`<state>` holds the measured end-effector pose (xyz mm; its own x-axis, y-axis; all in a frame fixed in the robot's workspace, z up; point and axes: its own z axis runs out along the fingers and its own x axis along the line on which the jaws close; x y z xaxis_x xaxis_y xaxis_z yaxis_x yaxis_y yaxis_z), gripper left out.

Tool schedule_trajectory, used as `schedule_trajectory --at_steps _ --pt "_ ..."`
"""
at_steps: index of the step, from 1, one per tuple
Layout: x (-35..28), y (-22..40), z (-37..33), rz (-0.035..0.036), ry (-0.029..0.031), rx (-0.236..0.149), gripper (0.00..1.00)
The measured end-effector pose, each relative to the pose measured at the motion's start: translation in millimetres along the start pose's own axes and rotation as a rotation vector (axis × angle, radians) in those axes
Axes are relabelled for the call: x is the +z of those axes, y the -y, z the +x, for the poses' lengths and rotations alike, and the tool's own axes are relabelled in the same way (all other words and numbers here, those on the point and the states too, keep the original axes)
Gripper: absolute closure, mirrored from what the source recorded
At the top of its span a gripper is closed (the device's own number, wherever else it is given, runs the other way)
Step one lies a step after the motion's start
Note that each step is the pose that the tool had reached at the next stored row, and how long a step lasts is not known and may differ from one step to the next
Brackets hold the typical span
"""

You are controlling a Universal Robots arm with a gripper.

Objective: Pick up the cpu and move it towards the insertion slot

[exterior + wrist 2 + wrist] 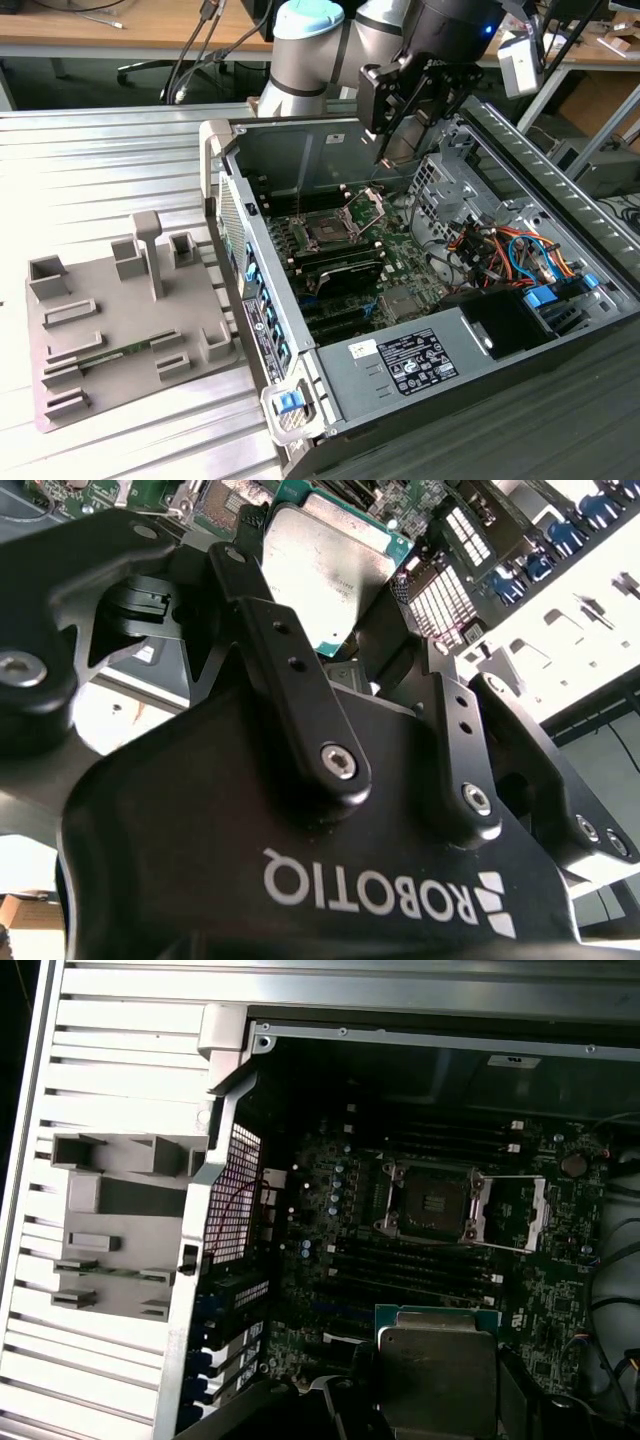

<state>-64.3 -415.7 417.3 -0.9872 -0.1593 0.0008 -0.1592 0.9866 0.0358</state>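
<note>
In the exterior view, the black gripper [392, 110] is seen poised above the open grey metal computer case [560, 150], over the green motherboard [400, 265]. The insertion slot [325, 232], a dark square socket in a silver frame, lies below the gripper with its silver hinged retaining bracket [365, 203] swung up. A grey plastic fixture plate [110, 330] rests on the ribbed metal bench [100, 170], outside the case wall.

In the second wrist view, the cpu [325, 575], a flat square chip with a silvery face and green rim, is clamped between the black fingers [290, 670], which are closed on its edges.

In the first wrist view, the cpu [437, 1360] is held clear above the board, offset from the insertion slot [432, 1200] with a row of long black memory slots [420, 1265] between them.

The carrying step is judged to be in hand, the pick-up being done. Travel across the memory slots is called for, with the chip kept level and squared to the socket frame.
</note>
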Motion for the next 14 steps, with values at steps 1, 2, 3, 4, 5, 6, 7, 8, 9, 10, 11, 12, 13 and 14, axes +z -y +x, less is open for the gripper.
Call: schedule_trajectory --at_steps 1,2,3,4,5,6,7,8,9,10,11,12,13,14 --pt "0.1 0.0 -0.3 0.0001 0.0 0.0 0.45" --pt "0.1 0.1 -0.5 0.0 0.0 0.0 0.45" --pt "0.2 0.1 -0.7 0.0 0.0 0.0 0.45" --pt "0.2 0.1 -0.9 0.0001 0.0 0.0 0.45" --pt "0.3 0.2 -1.2 0.0 0.0 0.0 0.45" --pt "0.4 0.2 -1.5 0.0001 0.0 0.0 0.45" --pt "0.5 0.3 -1.7 0.0 0.0 0.0 0.45" --pt "0.5 0.3 -1.9 0.0 0.0 0.0 0.45" --pt "0.6 0.4 -2.1 0.0 0.0 0.0 0.45" --pt "0.7 0.4 -2.3 0.0 0.0 0.0 0.45" --pt "0.7 0.4 -2.5 0.0 0.0 0.0 0.45" --pt "0.8 0.5 -2.6 0.0 0.0 0.0 0.45" --pt "0.8 0.5 -2.8 0.0001 0.0 0.0 0.45" --pt "0.9 0.5 -3.0 0.0 0.0 0.0 0.45"
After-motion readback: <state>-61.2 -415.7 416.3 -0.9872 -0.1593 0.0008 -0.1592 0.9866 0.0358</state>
